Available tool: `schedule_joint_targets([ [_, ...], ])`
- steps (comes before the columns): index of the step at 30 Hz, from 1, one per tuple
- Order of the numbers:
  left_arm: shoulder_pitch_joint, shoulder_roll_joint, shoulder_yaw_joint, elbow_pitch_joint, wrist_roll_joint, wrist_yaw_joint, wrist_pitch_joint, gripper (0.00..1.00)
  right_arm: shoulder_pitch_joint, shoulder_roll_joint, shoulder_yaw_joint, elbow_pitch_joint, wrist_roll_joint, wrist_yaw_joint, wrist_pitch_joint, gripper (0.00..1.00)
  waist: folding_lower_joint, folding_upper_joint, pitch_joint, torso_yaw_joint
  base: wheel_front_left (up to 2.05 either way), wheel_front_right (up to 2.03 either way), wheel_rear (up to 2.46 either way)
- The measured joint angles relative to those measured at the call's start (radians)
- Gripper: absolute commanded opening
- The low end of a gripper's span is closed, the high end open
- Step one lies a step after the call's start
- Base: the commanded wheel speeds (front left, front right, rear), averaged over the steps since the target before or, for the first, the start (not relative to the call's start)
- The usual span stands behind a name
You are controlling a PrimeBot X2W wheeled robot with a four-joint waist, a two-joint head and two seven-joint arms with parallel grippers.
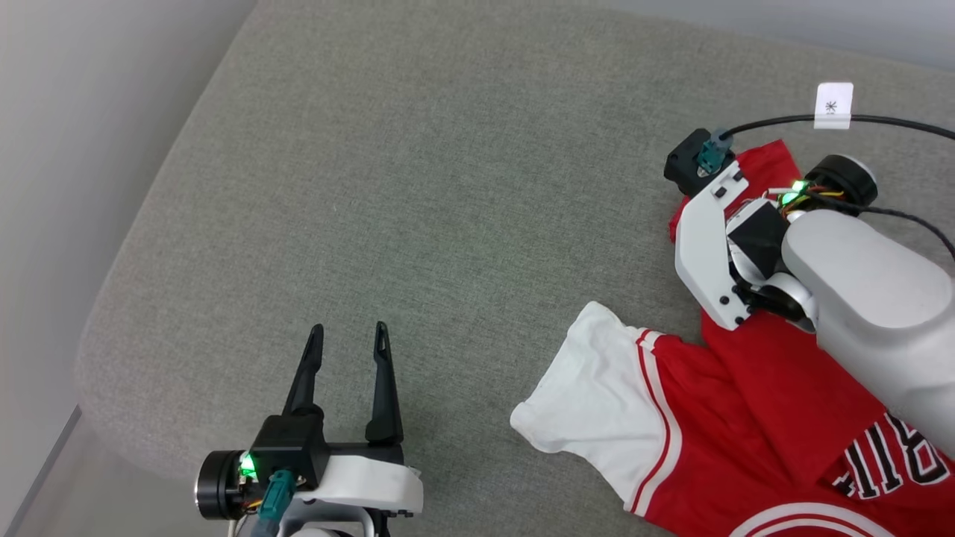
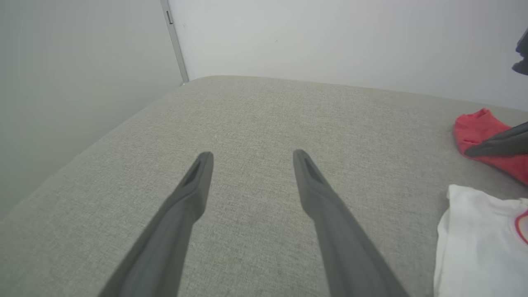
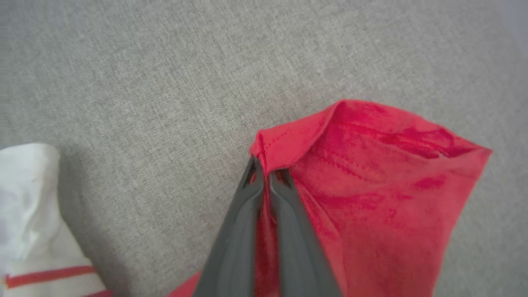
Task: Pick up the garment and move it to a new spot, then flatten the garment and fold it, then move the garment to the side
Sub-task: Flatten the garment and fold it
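While the right gripper (image 3: pixel 266 172) pinched a red corner of the garment (image 1: pixel 753 418) on the grey cushion (image 1: pixel 418 186), right side, the left gripper (image 1: pixel 349 334) sat wide open; I'd have pulled slowly, keeping fabric taut.

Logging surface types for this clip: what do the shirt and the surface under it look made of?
The garment: soft matte fabric, likely knit cotton or polyester. It creases and shows a stitched hem. The grey surface: woven upholstery cloth with a coarse visible weave. Its rounded edge suggests padding.
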Motion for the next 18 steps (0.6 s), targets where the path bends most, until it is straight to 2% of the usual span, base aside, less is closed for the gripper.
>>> schedule_joint_targets([
  [1,0.001,0.000,0.005,0.003,0.001,0.000,0.000,1.00,0.000,0.001,0.008,0.006,0.006,0.000,-0.022,1.00,0.0000,0.0000,-0.006,-0.004,0.00,0.00,0.00],
  [3,0.003,0.000,0.019,0.005,0.005,0.000,0.000,1.00,0.000,-0.004,0.026,0.008,-0.007,0.000,-0.080,1.00,0.0000,0.0000,-0.023,-0.014,0.00,0.00,0.00],
  [10,0.059,0.001,0.088,0.003,0.059,-0.020,0.000,1.00,-0.001,-0.058,0.038,-0.037,-0.045,0.000,-0.382,1.00,-0.0001,0.0000,-0.112,-0.071,0.00,0.00,0.00],
  [16,0.080,0.026,0.132,-0.007,0.090,-0.057,0.000,1.00,0.038,-0.125,-0.085,-0.063,-0.082,0.000,-0.665,1.00,-0.0001,0.0000,-0.183,-0.144,0.00,0.00,0.00],
  [18,0.077,0.043,0.145,-0.008,0.100,-0.072,0.000,1.00,0.077,-0.144,-0.146,-0.069,-0.105,0.000,-0.717,1.00,-0.0002,0.0000,-0.200,-0.169,0.00,0.00,0.00],
])
